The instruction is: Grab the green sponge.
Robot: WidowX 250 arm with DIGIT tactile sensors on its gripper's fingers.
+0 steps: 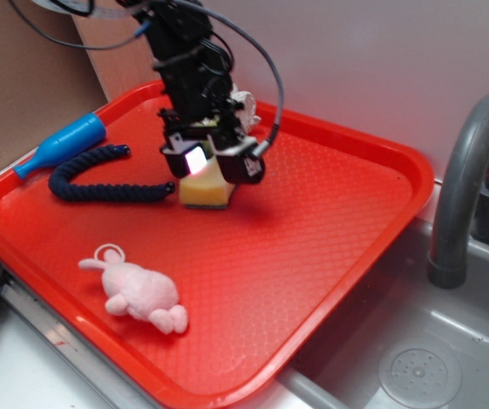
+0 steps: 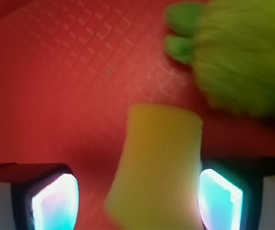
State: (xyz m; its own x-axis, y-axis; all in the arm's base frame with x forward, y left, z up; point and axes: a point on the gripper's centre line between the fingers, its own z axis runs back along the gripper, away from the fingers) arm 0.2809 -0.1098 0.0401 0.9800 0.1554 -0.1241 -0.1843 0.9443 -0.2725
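The green sponge (image 1: 204, 192) is a yellow foam block standing on the red tray (image 1: 338, 196), left of the tray's middle. My gripper (image 1: 211, 164) is directly over it and open, one finger on each side of its top. In the wrist view the green sponge (image 2: 156, 167) fills most of the gap between the two glowing pads (image 2: 56, 203). It sits close against the right pad, with red tray showing between it and the left pad. My gripper (image 2: 137, 201) has not closed on it. The dark scouring face shows as a thin strip along the bottom.
A fuzzy green plush toy (image 2: 238, 57) lies just beyond the sponge. On the tray are a pink plush bunny (image 1: 138, 291) near the front, a dark blue rope (image 1: 100, 183) and a blue bottle-shaped toy (image 1: 66, 141) at the left. A grey faucet (image 1: 466, 179) and sink (image 1: 415, 358) are to the right.
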